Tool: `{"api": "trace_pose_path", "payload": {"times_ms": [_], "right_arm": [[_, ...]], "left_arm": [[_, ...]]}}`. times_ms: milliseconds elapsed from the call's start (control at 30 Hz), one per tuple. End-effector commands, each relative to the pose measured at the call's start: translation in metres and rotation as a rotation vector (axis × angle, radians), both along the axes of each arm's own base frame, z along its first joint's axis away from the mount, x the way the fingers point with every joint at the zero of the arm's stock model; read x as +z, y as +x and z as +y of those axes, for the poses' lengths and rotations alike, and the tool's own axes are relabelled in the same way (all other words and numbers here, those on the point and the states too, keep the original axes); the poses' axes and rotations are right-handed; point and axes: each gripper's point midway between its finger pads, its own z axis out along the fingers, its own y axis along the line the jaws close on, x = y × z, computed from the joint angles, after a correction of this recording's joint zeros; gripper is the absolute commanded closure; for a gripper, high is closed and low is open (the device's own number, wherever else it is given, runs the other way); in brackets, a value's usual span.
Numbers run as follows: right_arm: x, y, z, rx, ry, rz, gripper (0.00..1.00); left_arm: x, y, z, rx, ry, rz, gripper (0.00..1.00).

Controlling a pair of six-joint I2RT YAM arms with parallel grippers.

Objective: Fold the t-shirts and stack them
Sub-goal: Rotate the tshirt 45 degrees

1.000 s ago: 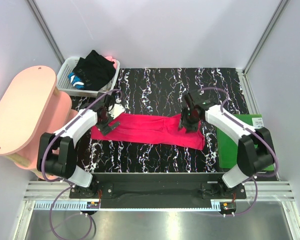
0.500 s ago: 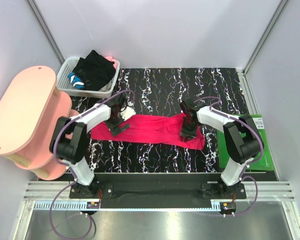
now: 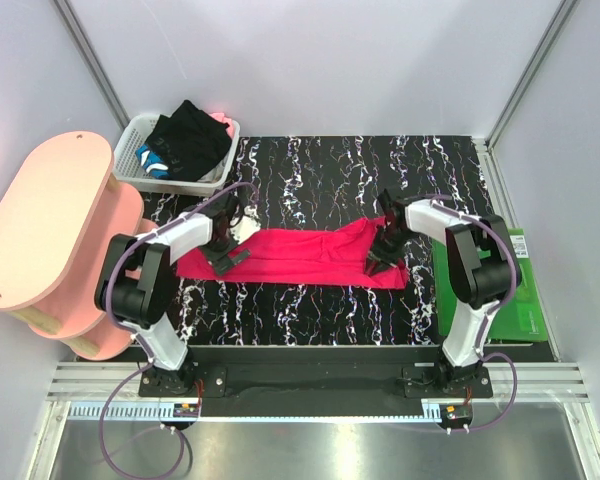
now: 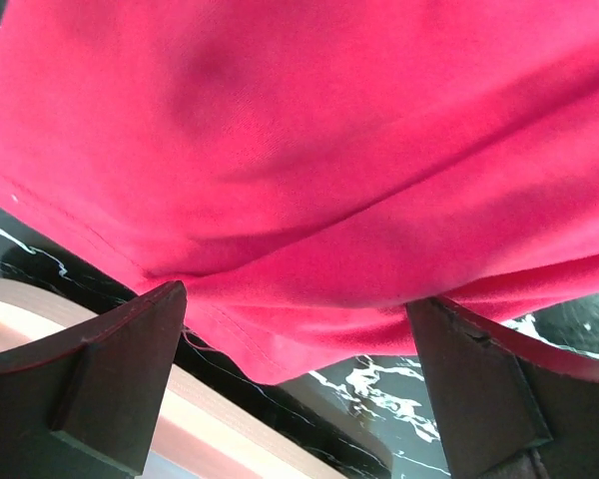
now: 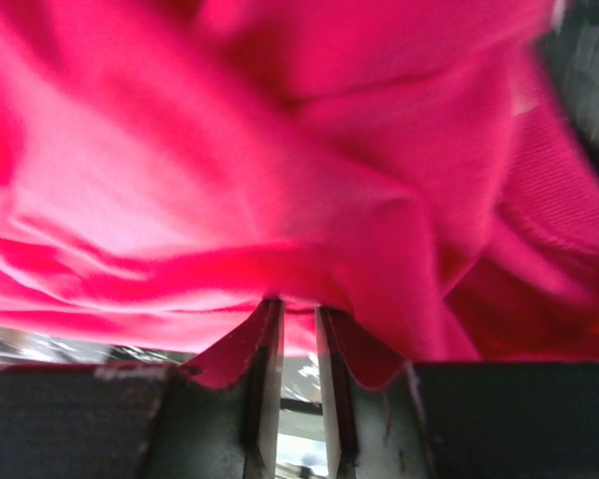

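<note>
The pinkish-red t-shirt (image 3: 300,256) lies stretched in a long band across the middle of the table. My left gripper (image 3: 226,251) is at its left end, open; in the left wrist view the jaws (image 4: 295,299) stand wide apart with the shirt's hem (image 4: 280,339) between them. My right gripper (image 3: 380,258) is at the shirt's right end, shut on a fold of the red cloth (image 5: 309,249); its fingers (image 5: 265,339) nearly meet in the right wrist view. The black t-shirt (image 3: 188,140) lies heaped in the basket at the back left.
The white slotted basket (image 3: 132,168) stands at the back left. A pink oval-topped stand (image 3: 45,215) is at the left of the table. The green mat (image 3: 528,300) lies at the right edge, partly under the right arm.
The right gripper has come down and closed on the shirt's right end, which now bunches up. The left gripper has shifted slightly along the left end.
</note>
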Motion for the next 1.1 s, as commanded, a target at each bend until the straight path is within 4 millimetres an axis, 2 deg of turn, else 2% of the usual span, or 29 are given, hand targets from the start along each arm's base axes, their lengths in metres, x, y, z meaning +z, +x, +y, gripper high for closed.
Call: {"api": "trace_pose_path", "payload": {"times_ms": [0,33,67,100,167,200,267,300,333,367,400,433,467,500,533,567,600,633,667,700,733,767,800,867,933,1000,1033,1067], "right_arm": [[-0.016,0.051,-0.017,-0.009,-0.030,-0.075,0.75],[-0.015,0.056,-0.015,-0.007,-0.016,-0.073,0.75],[-0.023,0.059,-0.015,0.002,-0.014,-0.055,0.75],[-0.017,0.075,-0.012,0.007,0.001,-0.084,0.75],[-0.017,0.083,-0.009,0.035,0.009,-0.070,0.76],[-0.019,0.098,-0.005,0.047,0.020,-0.079,0.76],[-0.021,0.104,-0.001,0.082,0.037,-0.061,0.76],[-0.022,0.119,0.001,0.093,0.033,-0.074,0.76],[-0.024,0.121,-0.002,0.098,0.021,-0.061,0.76],[-0.035,0.125,-0.004,0.111,0.007,-0.044,0.76],[-0.027,0.144,-0.003,0.111,0.005,-0.084,0.76],[-0.027,0.148,-0.011,0.097,-0.001,-0.069,0.76],[-0.036,0.152,-0.014,0.085,0.001,-0.052,0.76],[-0.026,0.169,-0.013,0.077,0.020,-0.092,0.76],[-0.026,0.175,-0.019,0.061,0.022,-0.093,0.76],[-0.033,0.180,-0.022,0.042,0.027,-0.080,0.76],[-0.019,0.199,-0.021,0.031,0.055,-0.132,0.76],[-0.017,0.203,-0.022,0.019,0.064,-0.126,0.76],[-0.027,0.208,-0.029,0.004,0.066,-0.109,0.76],[-0.007,0.232,-0.030,0.001,0.066,-0.184,0.76],[-0.005,0.232,-0.033,-0.002,0.063,-0.169,0.77],[-0.016,0.237,-0.040,-0.011,0.064,-0.157,0.77],[0.004,0.255,-0.043,-0.016,0.082,-0.231,0.77],[0.009,0.267,-0.059,-0.069,0.108,-0.251,0.76],[0.021,0.276,-0.066,-0.094,0.146,-0.285,0.75],[0.029,0.280,-0.064,-0.081,0.179,-0.315,0.74],[0.044,0.281,-0.061,-0.068,0.200,-0.346,0.71],[0.048,0.278,-0.055,-0.060,0.232,-0.340,0.71]], "left_arm": [[-0.007,-0.030,-0.001,-0.031,0.008,0.044,0.01],[-0.004,-0.034,-0.003,-0.039,0.002,0.034,0.01],[-0.008,-0.046,-0.006,-0.047,-0.004,0.060,0.01],[-0.008,-0.053,-0.013,-0.060,-0.015,0.069,0.01],[-0.004,-0.069,-0.023,-0.076,-0.057,0.102,0.01],[-0.001,-0.074,-0.029,-0.076,-0.077,0.115,0.01],[0.009,-0.089,-0.041,-0.086,-0.142,0.175,0.01],[0.011,-0.095,-0.048,-0.083,-0.174,0.202,0.01],[0.016,-0.098,-0.052,-0.085,-0.200,0.209,0.01],[0.020,-0.105,-0.060,-0.094,-0.241,0.241,0.01],[0.022,-0.109,-0.066,-0.102,-0.258,0.250,0.01],[0.023,-0.111,-0.069,-0.106,-0.271,0.256,0.01],[0.025,-0.116,-0.078,-0.122,-0.297,0.271,0.01],[0.024,-0.119,-0.083,-0.121,-0.305,0.288,0.01],[0.024,-0.120,-0.086,-0.127,-0.309,0.294,0.01],[0.024,-0.125,-0.095,-0.147,-0.323,0.311,0.01],[0.022,-0.129,-0.100,-0.146,-0.328,0.331,0.01],[0.023,-0.128,-0.106,-0.156,-0.340,0.334,0.01],[0.024,-0.132,-0.115,-0.175,-0.360,0.350,0.01],[0.022,-0.135,-0.119,-0.173,-0.365,0.370,0.01],[0.025,-0.134,-0.126,-0.185,-0.379,0.374,0.01],[0.027,-0.139,-0.134,-0.205,-0.395,0.395,0.01],[0.027,-0.140,-0.138,-0.209,-0.399,0.407,0.01],[0.034,-0.144,-0.149,-0.235,-0.428,0.428,0.01],[0.044,-0.146,-0.156,-0.258,-0.454,0.438,0.01],[0.057,-0.139,-0.158,-0.283,-0.463,0.390,0.01],[0.061,-0.132,-0.154,-0.284,-0.444,0.350,0.01],[0.071,-0.127,-0.153,-0.299,-0.450,0.303,0.01]]}}
